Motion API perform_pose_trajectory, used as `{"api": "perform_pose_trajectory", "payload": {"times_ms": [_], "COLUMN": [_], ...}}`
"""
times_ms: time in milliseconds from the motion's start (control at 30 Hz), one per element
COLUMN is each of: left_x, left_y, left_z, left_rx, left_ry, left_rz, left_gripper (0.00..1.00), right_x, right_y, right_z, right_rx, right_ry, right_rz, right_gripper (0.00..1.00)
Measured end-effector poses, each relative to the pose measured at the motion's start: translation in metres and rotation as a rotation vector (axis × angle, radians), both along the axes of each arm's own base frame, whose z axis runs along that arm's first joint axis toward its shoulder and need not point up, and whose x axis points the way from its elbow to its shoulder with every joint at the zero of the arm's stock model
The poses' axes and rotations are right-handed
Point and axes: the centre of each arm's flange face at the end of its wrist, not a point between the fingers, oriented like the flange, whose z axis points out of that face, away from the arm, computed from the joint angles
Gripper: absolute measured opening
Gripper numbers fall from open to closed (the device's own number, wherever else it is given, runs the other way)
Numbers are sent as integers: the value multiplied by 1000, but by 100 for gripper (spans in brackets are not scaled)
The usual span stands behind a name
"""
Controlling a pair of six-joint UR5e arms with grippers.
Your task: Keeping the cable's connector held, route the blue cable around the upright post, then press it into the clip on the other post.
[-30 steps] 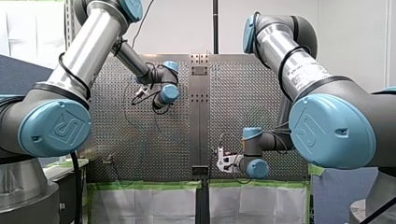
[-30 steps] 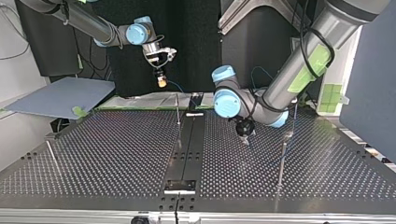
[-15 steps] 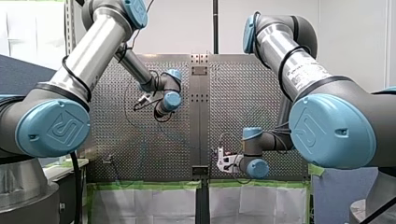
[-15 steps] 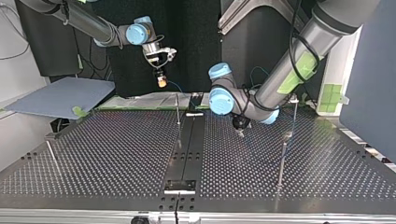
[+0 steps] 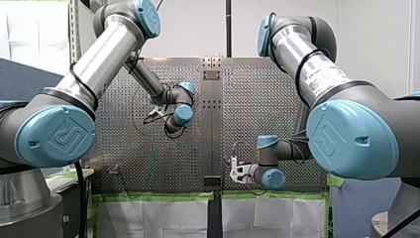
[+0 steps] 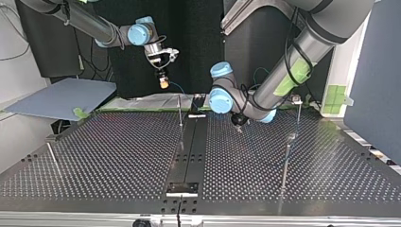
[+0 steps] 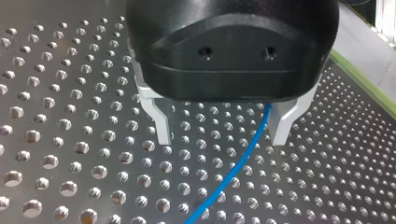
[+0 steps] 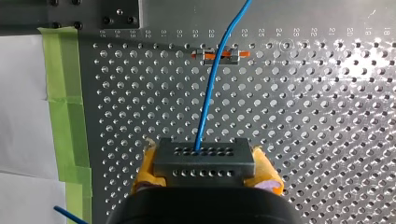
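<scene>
In the top view, a thin metal rod (image 6: 53, 159) is standing near the left edge of the perforated metal surface (image 6: 118, 156). Next along, my right pincer (image 6: 163, 83), with yellow pads, is hanging well above the surface's far edge. In the right wrist view, this pincer is clamping a grey rectangular connector (image 8: 203, 152) with rows of small holes between its pads. The thin blue cable (image 8: 209, 88) is leaving one of those holes and running ahead of the pincer. It is passing a small orange-and-clear lever clip (image 8: 219, 55) that is mounted on top of an upright post; whether the two are touching cannot be told. A strip of green tape (image 8: 65, 112) is edging the surface beside the pincer.

Towards the top view's middle, a thin upright metal post (image 6: 180, 111) is standing just beside the dark central rail (image 6: 189, 151). Right of it, my left pincer (image 6: 238, 125) is hovering low over the surface. In the left wrist view, this black pincer with metal fingers (image 7: 159, 123) is standing wide open. The blue cable is running between the fingers, close against one and well apart from the other.

At the top view's right, two more posts are standing: a far metal post (image 6: 299, 116) carrying a small pale fitting at its top, and a nearer metal post (image 6: 285, 163). The cable's course between the two pincers is too faint there to trace.
</scene>
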Motion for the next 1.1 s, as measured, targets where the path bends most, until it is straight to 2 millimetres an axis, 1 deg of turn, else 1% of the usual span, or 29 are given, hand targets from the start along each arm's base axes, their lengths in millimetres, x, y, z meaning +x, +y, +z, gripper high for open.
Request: {"api": "perform_pose_trajectory", "payload": {"times_ms": [133, 267, 367, 533, 867, 1100], "left_x": [0, -2, -2, -3, -3, -3], "left_y": [0, -1, -3, -5, -12, -12], "left_z": [-6, -26, -33, -36, -38, -45], "left_rx": [9, 27, 28, 7, -93, -105], "left_ry": [13, 48, 59, 59, 43, 47], "left_rz": [-2, -6, -10, -19, -49, -42], "left_gripper": [100, 100, 100, 100, 100, 100], "right_x": [0, 0, 0, 0, 1, 0], "right_y": [0, 0, 0, 0, 0, 0], "right_z": [0, 0, 0, 0, 0, 0], "right_rx": [0, 0, -1, -2, -1, -1], "right_ry": [0, 0, 0, -1, 0, 0], "right_rz": [1, 1, 1, 1, 1, -1], "right_gripper": [0, 0, 0, 0, 0, 0]}}
